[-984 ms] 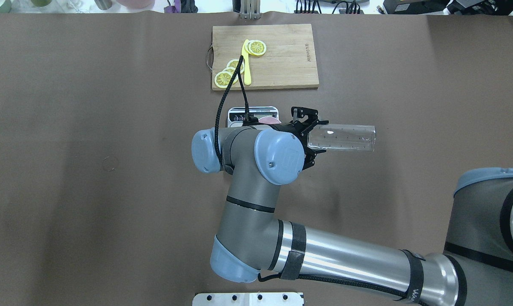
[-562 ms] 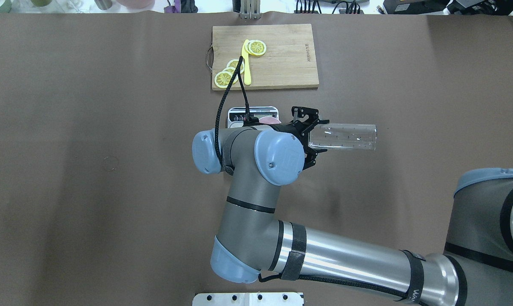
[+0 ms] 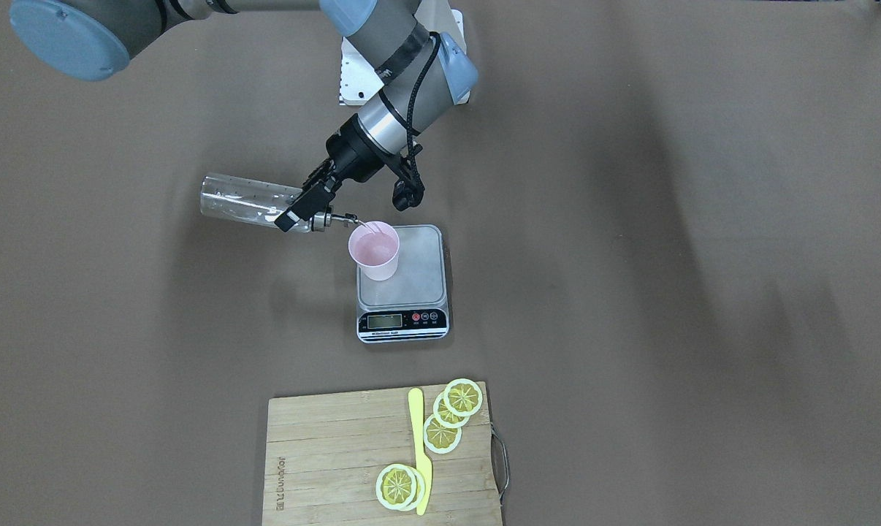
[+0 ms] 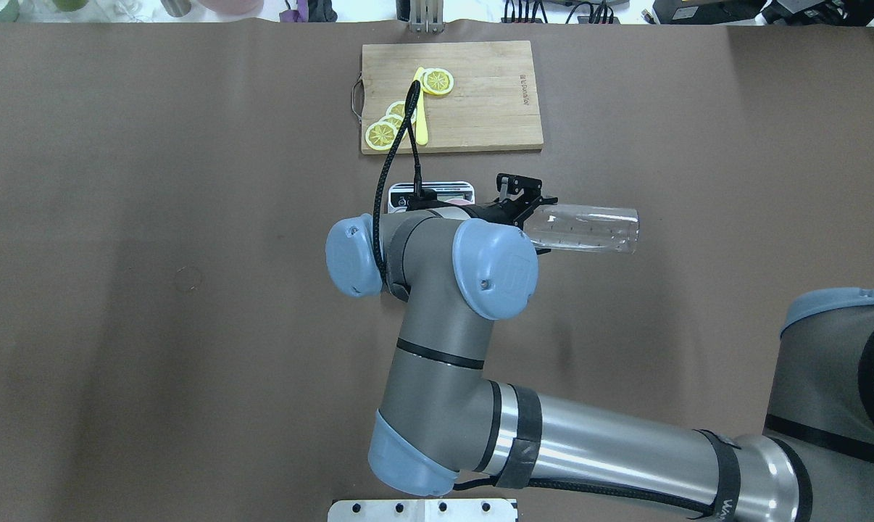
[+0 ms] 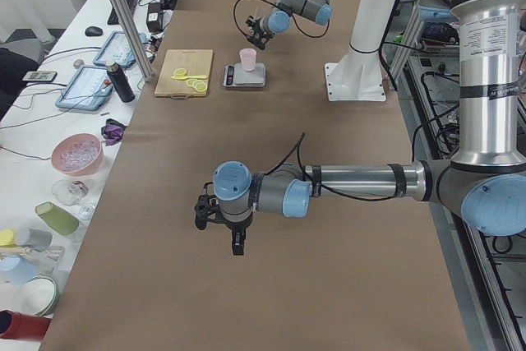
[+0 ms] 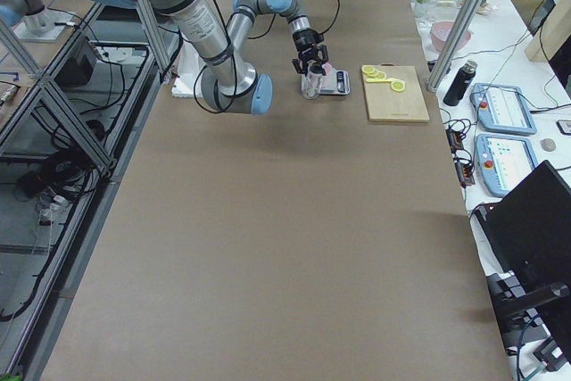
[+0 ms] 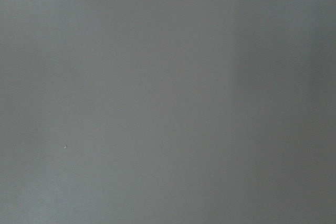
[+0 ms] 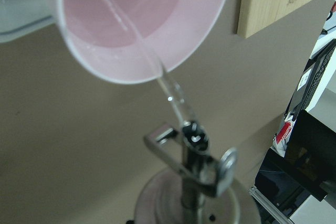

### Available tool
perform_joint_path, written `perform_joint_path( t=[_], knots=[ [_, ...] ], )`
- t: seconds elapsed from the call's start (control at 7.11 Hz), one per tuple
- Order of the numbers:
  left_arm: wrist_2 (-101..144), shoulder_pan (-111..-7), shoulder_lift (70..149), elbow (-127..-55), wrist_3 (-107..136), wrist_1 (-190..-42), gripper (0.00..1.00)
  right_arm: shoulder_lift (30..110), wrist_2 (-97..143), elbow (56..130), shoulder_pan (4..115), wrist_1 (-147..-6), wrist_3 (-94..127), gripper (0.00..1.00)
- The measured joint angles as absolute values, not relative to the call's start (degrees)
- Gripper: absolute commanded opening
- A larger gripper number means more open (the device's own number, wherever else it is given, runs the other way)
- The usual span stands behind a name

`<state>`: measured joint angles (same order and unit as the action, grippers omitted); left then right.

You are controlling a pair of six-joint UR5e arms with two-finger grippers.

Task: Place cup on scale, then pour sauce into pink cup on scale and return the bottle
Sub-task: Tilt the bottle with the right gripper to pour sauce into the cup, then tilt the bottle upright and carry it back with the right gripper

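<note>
While the right gripper [image 3: 305,208] is clamped on the neck of the glass bottle [image 3: 243,201], tipped nearly level beside the scale [image 3: 411,292], a thin clear stream of sauce [image 8: 149,51] runs into the pink cup [image 3: 375,252] standing on the scale's platform. Well away from the scale, the left gripper [image 5: 222,223] hangs above the table [image 3: 630,219]; its fingers are wide apart.
</note>
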<state>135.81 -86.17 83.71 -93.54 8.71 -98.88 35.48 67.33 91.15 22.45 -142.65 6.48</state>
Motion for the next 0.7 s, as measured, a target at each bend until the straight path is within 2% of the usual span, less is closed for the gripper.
perform_joint_path(
  t=[0.7],
  knots=[
    [135.95,-86.34,83.53,-95.56,9.23,-98.48,0.99,42.37,67.61,103.67,25.12,-133.82,7.01,0.0]
  ],
)
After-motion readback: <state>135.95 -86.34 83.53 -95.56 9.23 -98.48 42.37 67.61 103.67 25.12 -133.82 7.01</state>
